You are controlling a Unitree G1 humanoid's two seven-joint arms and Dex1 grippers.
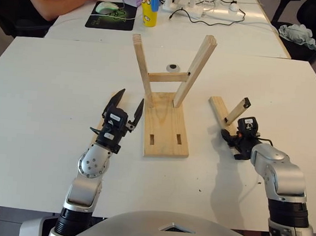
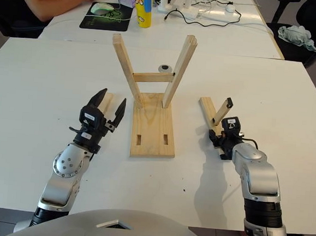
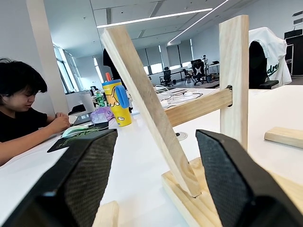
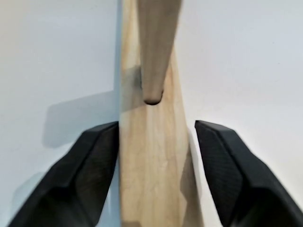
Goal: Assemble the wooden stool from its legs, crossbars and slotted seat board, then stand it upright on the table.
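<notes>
Lying flat on the white table [image 1: 40,87], the slotted seat board [image 1: 166,135] carries two standing legs [image 1: 142,65] joined by a crossbar [image 1: 168,77]. The right gripper [image 4: 156,127], spread, straddles a loose leg [image 2: 208,111], perhaps touching it. The left gripper [image 1: 131,97] gapes beside the board.

We can read no word or number for certain. A small white sticker [image 1: 114,116] on the back of the left gripper [image 1: 132,97] and a second sticker [image 1: 249,123] on the right gripper [image 4: 156,126] carry dark print too small to make out. On the far desk, the yellow cup [image 1: 149,18] bears a cartoon figure and the black mouse mat [image 1: 100,21] a green emblem, neither with letters we can tell. Far to the right, a white garment [image 3: 270,47] draped over a chair shows green lettering, cut off and partly hidden
</notes>
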